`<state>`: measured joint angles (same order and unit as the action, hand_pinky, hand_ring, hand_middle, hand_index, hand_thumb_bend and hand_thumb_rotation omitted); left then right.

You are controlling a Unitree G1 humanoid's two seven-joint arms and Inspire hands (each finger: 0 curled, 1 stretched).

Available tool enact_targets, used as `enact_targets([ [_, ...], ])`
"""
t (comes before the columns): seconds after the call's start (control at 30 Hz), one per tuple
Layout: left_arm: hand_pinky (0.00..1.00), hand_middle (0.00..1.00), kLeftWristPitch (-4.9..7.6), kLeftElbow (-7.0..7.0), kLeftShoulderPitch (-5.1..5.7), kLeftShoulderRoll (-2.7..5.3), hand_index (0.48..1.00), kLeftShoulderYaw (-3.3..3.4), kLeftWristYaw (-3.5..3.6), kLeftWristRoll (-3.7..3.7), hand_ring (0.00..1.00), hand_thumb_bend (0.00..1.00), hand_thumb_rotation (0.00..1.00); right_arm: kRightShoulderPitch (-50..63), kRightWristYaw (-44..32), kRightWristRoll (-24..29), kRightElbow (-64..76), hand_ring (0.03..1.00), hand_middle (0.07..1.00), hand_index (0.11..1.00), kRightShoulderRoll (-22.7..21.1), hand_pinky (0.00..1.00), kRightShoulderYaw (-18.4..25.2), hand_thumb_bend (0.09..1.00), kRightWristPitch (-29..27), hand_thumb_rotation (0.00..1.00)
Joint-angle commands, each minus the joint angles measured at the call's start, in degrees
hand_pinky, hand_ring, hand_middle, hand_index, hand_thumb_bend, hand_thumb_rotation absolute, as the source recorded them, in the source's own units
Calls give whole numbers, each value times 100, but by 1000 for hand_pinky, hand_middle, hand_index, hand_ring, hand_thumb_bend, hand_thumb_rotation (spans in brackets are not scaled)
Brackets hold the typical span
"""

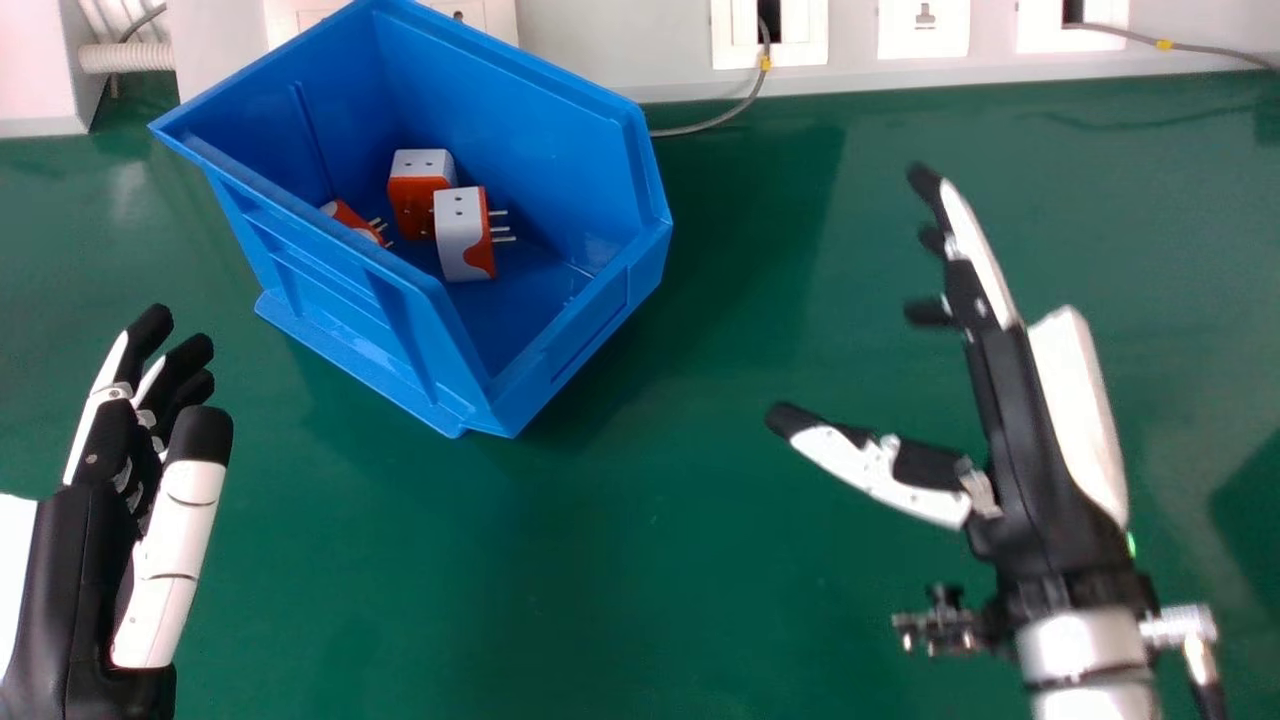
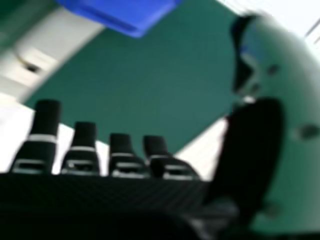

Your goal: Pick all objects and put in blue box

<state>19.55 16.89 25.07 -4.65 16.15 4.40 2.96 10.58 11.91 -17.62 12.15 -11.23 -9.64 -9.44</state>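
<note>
3 orange-and-white plug adapters (image 1: 462, 235) in blue plastic box (image 1: 585, 322); prob. all in. My black-and-white R fingers (image 1: 975, 240) spread, L fingers (image 1: 185, 362) relaxed; withdraw w/o nudging box.

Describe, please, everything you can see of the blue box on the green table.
The blue box is an open-topped bin, apparently of smooth, slightly glossy plastic. Its side walls are high and slope down to a low front edge; ribs and a base ledge run along the outside. It stands upright and angled on the green table, left of the head view's middle. Three orange-and-white plug adapters lie inside. Neither the left hand nor the right hand touches it.
</note>
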Motion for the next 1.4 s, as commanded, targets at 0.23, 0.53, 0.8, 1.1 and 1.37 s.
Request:
enact_targets([
  [0.23,861,902,345,-94,-43,141,927,-147,-123,-74,899,731,869,297,-1350,2400,209,990,995,991,483,920,481,375,-202,947],
  [0.53,904,919,803,-530,-112,273,945,-226,-52,218,924,693,873,172,-1914,2990,-189,999,1000,1000,659,991,872,356,-368,995],
  [0.8,916,943,1054,-767,-9,498,970,-288,-97,332,942,697,936,144,-2086,3127,-87,1000,1000,1000,643,999,1030,374,-82,1000],
  [1.1,897,956,822,-599,97,625,990,-429,-104,461,946,705,966,172,-1990,2910,-113,1000,1000,1000,714,1000,1196,379,-276,1000],
  [1.37,889,957,730,-592,18,595,992,-489,-78,410,944,687,974,70,-1872,2432,-432,1000,1000,1000,670,1000,1378,384,-829,1000],
])
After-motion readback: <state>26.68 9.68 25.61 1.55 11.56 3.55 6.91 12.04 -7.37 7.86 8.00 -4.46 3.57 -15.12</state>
